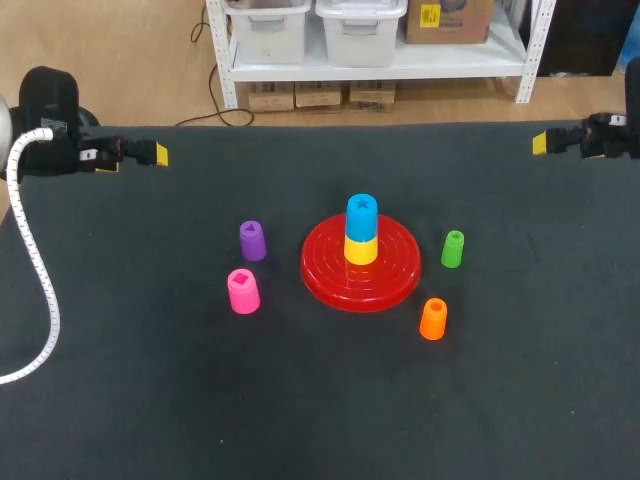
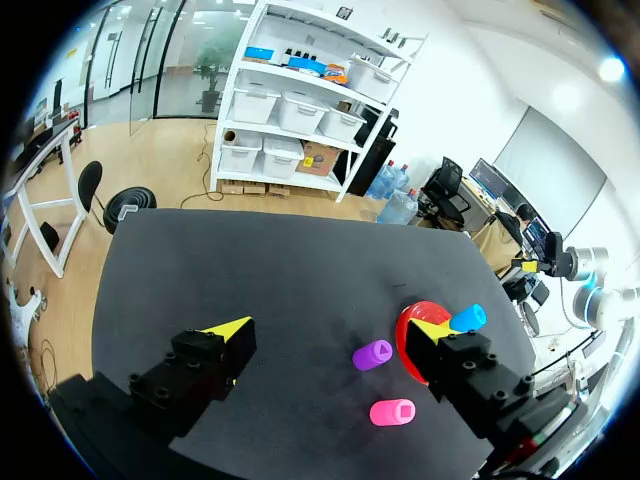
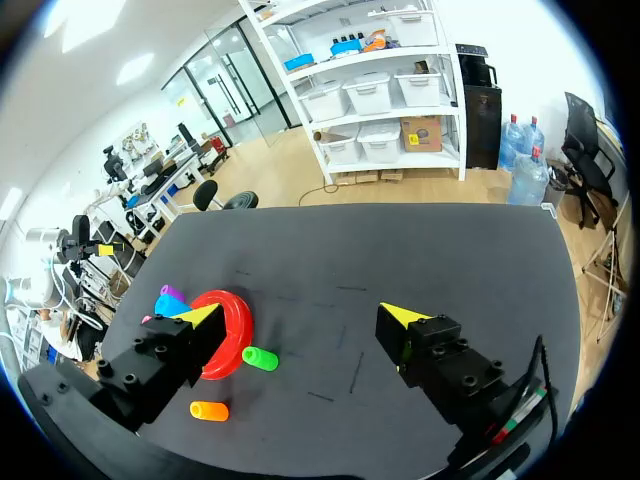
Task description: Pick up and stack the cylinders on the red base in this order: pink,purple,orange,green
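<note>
The red base [image 1: 390, 285] lies mid-table with a yellow cylinder [image 1: 361, 249] and a blue one [image 1: 361, 212] stacked on it. Left of it stand the purple cylinder [image 1: 252, 240] and the pink cylinder [image 1: 243, 291]. The green cylinder [image 1: 453, 248] and the orange cylinder [image 1: 433, 318] stand to its right. My left gripper [image 1: 157, 154] hovers at the far left edge, open and empty [image 2: 330, 330], with purple [image 2: 373, 354] and pink [image 2: 392, 412] ahead of it. My right gripper [image 1: 541, 143] is at the far right edge, open and empty [image 3: 302, 315], with green [image 3: 260, 358] and orange [image 3: 208, 411] ahead.
A white cable [image 1: 40, 270] hangs from my left arm over the table's left side. The black table [image 1: 320, 420] spreads wide around the base on all sides.
</note>
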